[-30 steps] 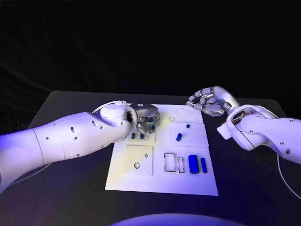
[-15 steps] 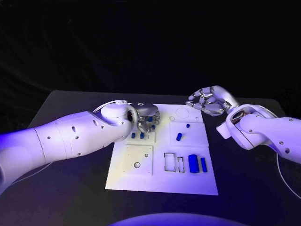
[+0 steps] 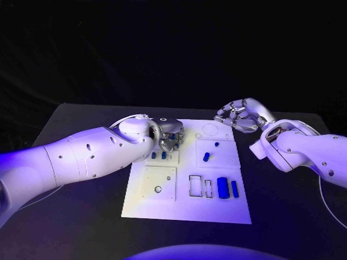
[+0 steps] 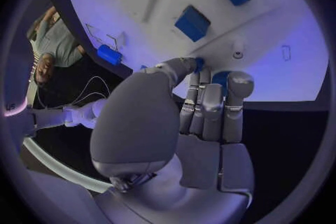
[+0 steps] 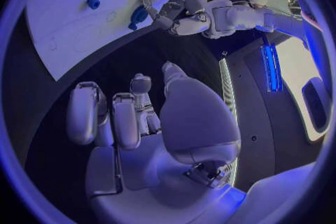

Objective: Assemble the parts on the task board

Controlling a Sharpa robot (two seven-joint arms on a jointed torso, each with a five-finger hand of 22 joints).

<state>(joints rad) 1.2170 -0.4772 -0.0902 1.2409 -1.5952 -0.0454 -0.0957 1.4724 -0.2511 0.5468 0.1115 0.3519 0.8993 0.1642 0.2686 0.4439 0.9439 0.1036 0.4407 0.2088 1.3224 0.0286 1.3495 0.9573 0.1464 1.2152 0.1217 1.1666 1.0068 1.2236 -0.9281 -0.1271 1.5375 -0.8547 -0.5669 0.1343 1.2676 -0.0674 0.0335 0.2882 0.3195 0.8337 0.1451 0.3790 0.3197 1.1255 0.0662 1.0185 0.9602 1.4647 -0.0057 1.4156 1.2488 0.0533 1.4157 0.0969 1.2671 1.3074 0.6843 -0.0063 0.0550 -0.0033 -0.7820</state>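
Nothing much had moved since a second before. Our left hand (image 3: 168,135) sat at the far left of the task board (image 3: 187,211), fingers curled on a small blue part (image 4: 199,63); we judged it needed pushing in. Our right hand (image 3: 240,116) hovered off the board's far right corner, fingers bent, holding nothing.

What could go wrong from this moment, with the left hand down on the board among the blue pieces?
The left hand is curled around a blue piece at the white board; the grip looks shallow, so it might slip. Its arm hides that corner from the head view, and the right hand hovers off the board, too far to steady it.
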